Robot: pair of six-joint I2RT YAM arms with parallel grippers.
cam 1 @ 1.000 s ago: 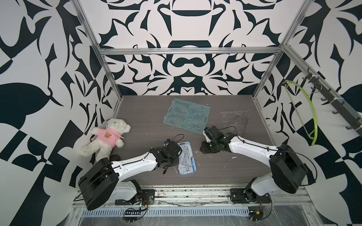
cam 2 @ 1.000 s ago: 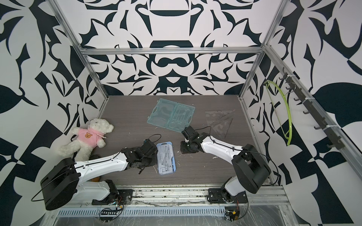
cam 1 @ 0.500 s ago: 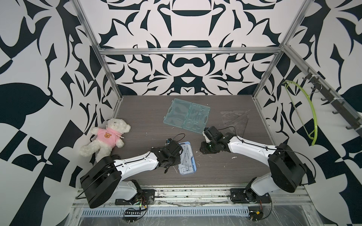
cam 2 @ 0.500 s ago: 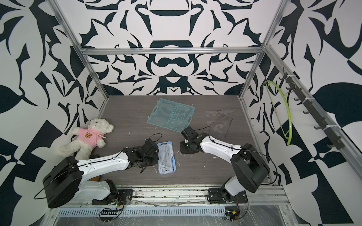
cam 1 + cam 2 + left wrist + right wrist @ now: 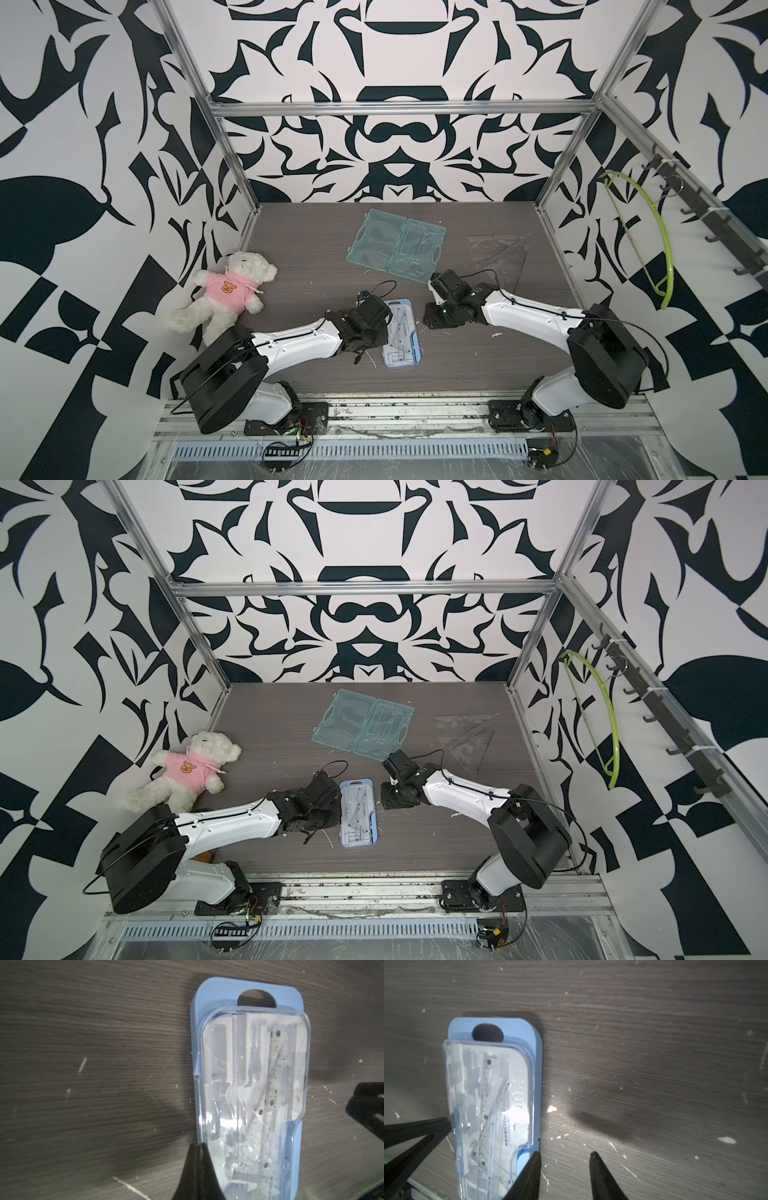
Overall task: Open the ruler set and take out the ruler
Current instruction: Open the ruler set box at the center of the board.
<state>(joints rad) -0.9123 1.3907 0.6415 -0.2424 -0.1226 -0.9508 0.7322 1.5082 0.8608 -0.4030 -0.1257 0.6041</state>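
The left arm [image 5: 299, 345] reaches from its base at the near left forward and inward. It is stretched low and nearly level, with the wrist bent so that the left tool [image 5: 197, 1146] points downward. Its fingers are pressed together tip against tip, with no gap between them.

The right arm [image 5: 528, 316] comes in from the near right, its white link sloping inward and down. Its wrist is folded over so that the right tool [image 5: 565, 1154] also points downward. Its fingers [image 5: 529, 1178] stand apart with a clear gap and nothing between them.

In both top views the two tools are near each other toward the middle, not touching. Each wrist view catches the other arm's tool at its edge.
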